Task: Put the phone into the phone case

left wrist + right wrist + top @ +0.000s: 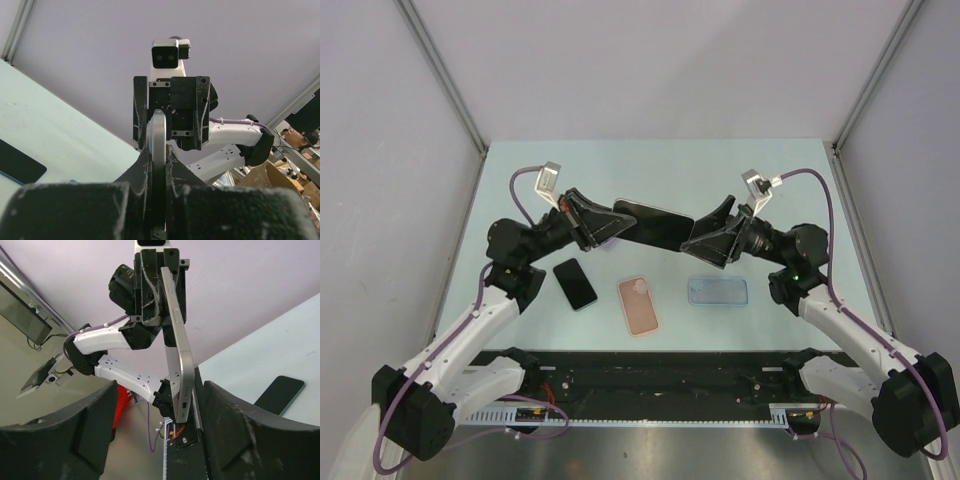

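A dark phone with a silver rim (653, 225) hangs tilted in the air over the table's middle. My left gripper (610, 225) is shut on its left end; in the left wrist view the phone's edge (158, 135) runs straight up between the pinching fingers. My right gripper (700, 240) is open at the phone's right end. In the right wrist view the phone (177, 340) stands between the spread jaws, close to the right finger (240, 420), with a wide gap to the left finger. A pink case (640, 305) and a blue case (718, 291) lie flat below.
A second black phone (575, 283) lies on the table left of the pink case and also shows as the dark phone (280, 394) in the right wrist view. Grey walls and metal posts enclose the table on three sides.
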You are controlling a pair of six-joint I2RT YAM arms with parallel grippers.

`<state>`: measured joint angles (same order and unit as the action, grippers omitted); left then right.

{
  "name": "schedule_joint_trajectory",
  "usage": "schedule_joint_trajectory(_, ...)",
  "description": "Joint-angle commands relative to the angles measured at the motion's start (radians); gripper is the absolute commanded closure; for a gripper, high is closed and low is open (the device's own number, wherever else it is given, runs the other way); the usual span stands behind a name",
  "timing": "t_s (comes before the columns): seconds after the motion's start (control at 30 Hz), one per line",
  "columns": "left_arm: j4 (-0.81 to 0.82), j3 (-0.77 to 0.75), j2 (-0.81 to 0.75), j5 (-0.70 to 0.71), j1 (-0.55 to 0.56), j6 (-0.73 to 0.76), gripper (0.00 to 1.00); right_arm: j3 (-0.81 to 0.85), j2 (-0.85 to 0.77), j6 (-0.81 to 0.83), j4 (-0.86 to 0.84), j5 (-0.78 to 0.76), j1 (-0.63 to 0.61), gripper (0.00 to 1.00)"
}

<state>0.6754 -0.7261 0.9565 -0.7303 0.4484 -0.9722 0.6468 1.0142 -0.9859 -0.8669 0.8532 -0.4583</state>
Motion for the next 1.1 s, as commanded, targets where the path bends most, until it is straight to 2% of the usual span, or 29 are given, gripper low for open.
schedule_joint_trajectory(0.0, 0.116, -0.003, 0.007, -0.011, 0.004, -0.051, 1.0, 0.002, -0.008, -0.01, -0.048, -0.035, -0.04, 0.34)
schedule_joint_trajectory(0.17, 0.136, 0.011, 0.014, -0.003, 0.019, -0.057, 1.0, 0.002, 0.023, -0.014, -0.061, -0.06, -0.077, 0.45)
schedule_joint_trajectory(0.27, 0.138, 0.017, 0.013, -0.001, 0.021, -0.051, 1.0, 0.002, 0.026, -0.03, -0.061, -0.081, -0.083, 0.57)
schedule_joint_trajectory(0.37, 0.139, 0.017, 0.013, -0.007, 0.019, -0.048, 1.0, 0.002, 0.023, -0.031, -0.055, -0.101, -0.088, 0.71)
schedule_joint_trajectory(0.4, 0.139, 0.017, 0.014, -0.012, 0.021, -0.048, 1.0, 0.002, 0.021, -0.028, -0.041, -0.108, -0.088, 0.8)
schedule_joint_trajectory(0.47, 0.141, 0.014, 0.014, -0.023, 0.021, -0.049, 1.0, 0.002, 0.021, -0.025, -0.034, -0.115, -0.088, 0.88)
schedule_joint_trajectory(0.5, 0.141, 0.017, 0.013, -0.026, 0.021, -0.049, 0.99, 0.002, 0.024, -0.026, -0.032, -0.115, -0.088, 0.97)
schedule_joint_trajectory(0.53, 0.141, 0.019, 0.011, -0.026, 0.021, -0.046, 0.99, 0.002, 0.024, -0.027, -0.032, -0.115, -0.088, 1.0)
schedule_joint_trajectory(0.67, 0.139, 0.027, 0.004, -0.032, 0.023, -0.025, 0.97, 0.002, 0.021, -0.019, -0.012, -0.121, -0.088, 1.0)
schedule_joint_trajectory(0.77, 0.139, 0.019, 0.011, -0.044, 0.019, -0.008, 0.81, 0.007, 0.001, 0.019, 0.072, -0.16, -0.086, 1.0)
schedule_joint_trajectory(0.8, 0.139, 0.016, 0.021, -0.05, 0.021, -0.005, 0.63, 0.008, -0.005, 0.032, 0.092, -0.166, -0.082, 1.0)
schedule_joint_trajectory(0.87, 0.139, 0.014, 0.027, -0.054, 0.021, 0.0, 0.44, 0.011, -0.014, 0.041, 0.139, -0.186, -0.071, 1.0)
schedule_joint_trajectory(1.07, 0.107, 0.034, 0.054, -0.012, 0.021, 0.018, 0.29, 0.011, -0.048, 0.035, 0.236, -0.161, 0.039, 1.0)
